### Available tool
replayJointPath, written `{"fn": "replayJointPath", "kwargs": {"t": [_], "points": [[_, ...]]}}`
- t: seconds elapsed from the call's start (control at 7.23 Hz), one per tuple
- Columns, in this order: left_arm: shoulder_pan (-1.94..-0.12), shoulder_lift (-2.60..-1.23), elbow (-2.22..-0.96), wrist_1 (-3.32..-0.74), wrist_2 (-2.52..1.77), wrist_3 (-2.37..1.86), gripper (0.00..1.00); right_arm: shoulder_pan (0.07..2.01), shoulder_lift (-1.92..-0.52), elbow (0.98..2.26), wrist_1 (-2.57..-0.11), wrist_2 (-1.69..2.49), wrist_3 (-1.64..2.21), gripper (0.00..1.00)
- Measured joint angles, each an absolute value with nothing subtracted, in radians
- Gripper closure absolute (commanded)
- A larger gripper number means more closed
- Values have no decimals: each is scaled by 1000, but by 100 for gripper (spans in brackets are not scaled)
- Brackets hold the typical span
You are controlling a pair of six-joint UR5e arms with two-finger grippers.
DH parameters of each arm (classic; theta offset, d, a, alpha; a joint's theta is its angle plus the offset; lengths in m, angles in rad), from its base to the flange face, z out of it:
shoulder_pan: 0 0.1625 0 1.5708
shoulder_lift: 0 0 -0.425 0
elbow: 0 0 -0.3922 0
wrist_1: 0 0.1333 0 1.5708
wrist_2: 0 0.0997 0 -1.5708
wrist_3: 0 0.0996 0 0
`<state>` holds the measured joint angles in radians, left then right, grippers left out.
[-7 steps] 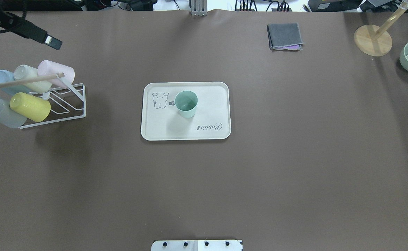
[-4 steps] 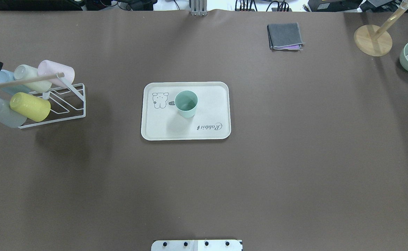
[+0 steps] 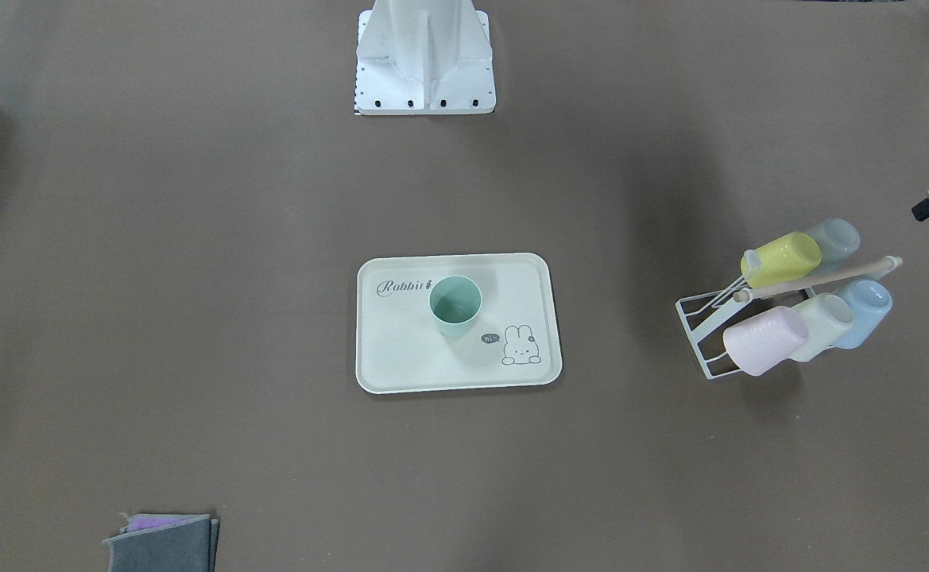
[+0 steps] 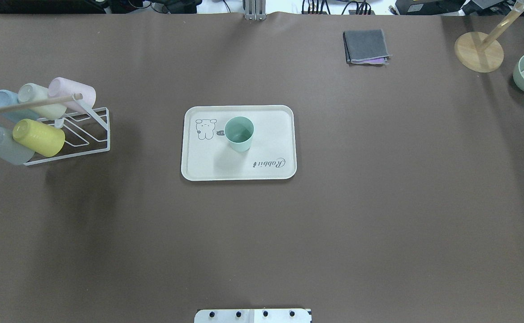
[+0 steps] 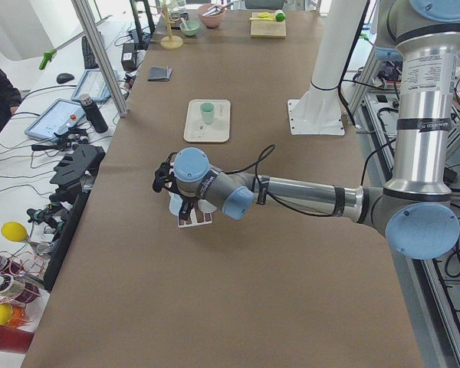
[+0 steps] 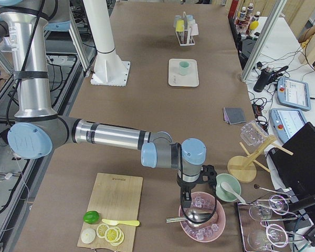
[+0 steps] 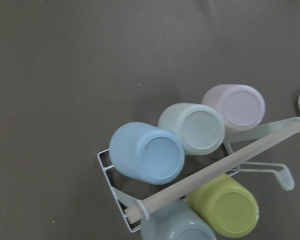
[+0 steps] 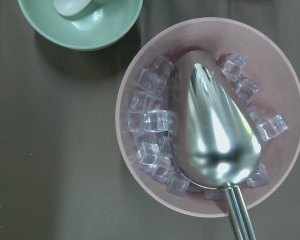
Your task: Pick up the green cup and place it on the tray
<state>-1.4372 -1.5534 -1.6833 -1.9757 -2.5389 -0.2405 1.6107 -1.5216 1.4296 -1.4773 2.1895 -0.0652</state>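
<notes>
Finding: the cup (image 4: 239, 133) stood upright and mouth-up on the tray (image 4: 270, 121), inside the rim, between the bunny drawing and the "Rabbit" script. Nothing touched it. By my judgement the placement was made, and the only step in hand was for the arms to keep clear.

To do that well, neither arm should sweep low across the tray. Any travel should go high and wide of the cup, which is light and would tip at a knock. No regrasp looked necessary.

Left gripper (image 5: 162, 180): well apart from the tray, off toward the robot's left, above the rack (image 4: 87, 134) of laid-over cups. Nothing was seen in it. Its jaws were apart.

Right gripper (image 6: 189, 199): well apart from the tray on the opposite side, above a pink bowl (image 8: 270, 50) of ice holding a metal scoop (image 8: 215, 130). Its jaws were apart too.
</notes>
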Motion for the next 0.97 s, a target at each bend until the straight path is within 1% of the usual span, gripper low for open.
{"fn": "replayJointPath", "kwargs": {"t": [0.55, 0.69, 0.97], "points": [[-1469, -1588, -1746, -1488, -2353, 96, 2, 1611, -1521, 1431, -1477, 2185, -65, 0], [-1496, -1600, -1745, -1404, -2343, 134, 1, 1611, -1521, 1431, -1477, 2185, -65, 0], [-1538, -1597, -1699, -1348, -2327, 164, 1, 1611, -1522, 1428, -1477, 2185, -66, 0]]}}
